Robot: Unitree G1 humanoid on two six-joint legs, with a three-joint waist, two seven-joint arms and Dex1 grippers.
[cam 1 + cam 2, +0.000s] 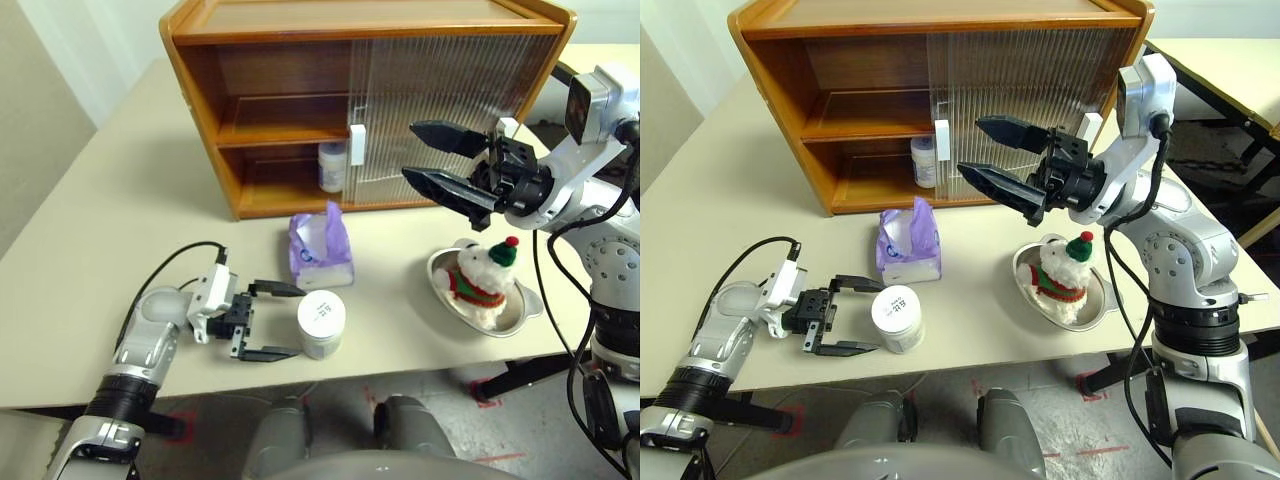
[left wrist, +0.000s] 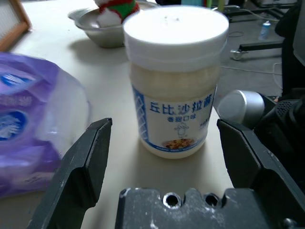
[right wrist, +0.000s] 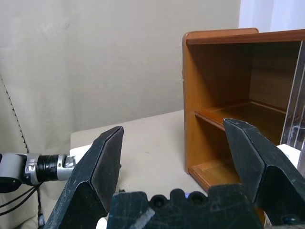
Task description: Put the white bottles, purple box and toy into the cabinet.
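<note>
Left gripper (image 1: 281,320): low over the table (image 1: 100,250), its 2 black fingers spread wide and level, tips just short of jar 1, which stands in front of the gap; nothing is grasped.

Jar 1 (image 1: 321,324): squat white plastic cylinder with a flat round lid, upright near the table's front edge; the left wrist view shows a pale label with blue print (characters and a small picture) wrapped round smooth, slightly translucent walls.

Jar 2 (image 1: 332,165): same kind of jar, upright on the lower shelf of the cabinet, beside the edge of the sliding door.

Purple box (image 1: 321,248): soft, crinkled lilac tissue pack with a white tissue sticking up, on the table between jar 1 and the cabinet, near the left gripper's far finger.

Toy (image 1: 482,278): fluffy white plush bear with green hat, red pompom and red-green scarf, lying in a shallow silver metal dish (image 1: 525,318) on the table's right part.

Right gripper (image 1: 432,151): raised in front of the ribbed door, above the toy and well apart from it; fingers parted wide and empty.

Cabinet (image 1: 200,90): honey-brown wood, 2 shelves, left half open; ribbed translucent door with a white block handle (image 1: 357,144) covers the right half.
</note>
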